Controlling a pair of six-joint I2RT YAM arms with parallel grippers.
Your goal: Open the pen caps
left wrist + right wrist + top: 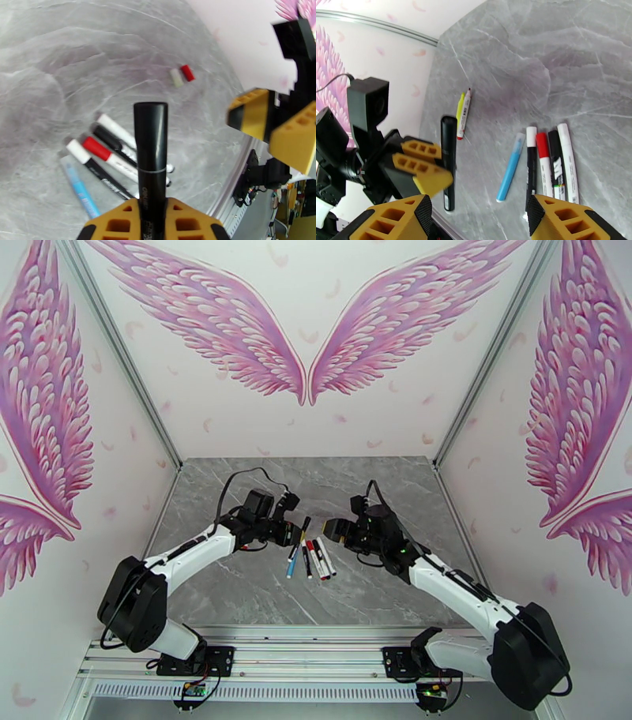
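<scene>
left gripper (152,215): clamped tight on a black pen (151,158), fingers squeezing the barrel low down, so most of the pen sticks out past them

black pen's cap (150,130): on the pen, at the end pointing away from the fingers, with a thin seam line where it meets the barrel

right gripper (478,211): jaws standing well apart with nothing in between, hanging just beside the held pen's cap end and facing the left gripper across the middle of the table

table (237,587): grey marble-look top, both arms reaching in over it from the near edge

row of pens (312,557): lying side by side below the two grippers, touching or nearly so

blue pen (510,167): at one end of that row, a bit apart and angled

rest of the row: a black pen with white cap (531,158), a red-capped one (542,156), a black one (555,156) and a white one (568,156)

loose caps: a red cap (187,72) and a pale cap (176,77) lie next to each other on the table, well apart from the row

yellow pen (459,105) and white pen (464,115): lying together apart from the row, on the blue pen's side
</scene>
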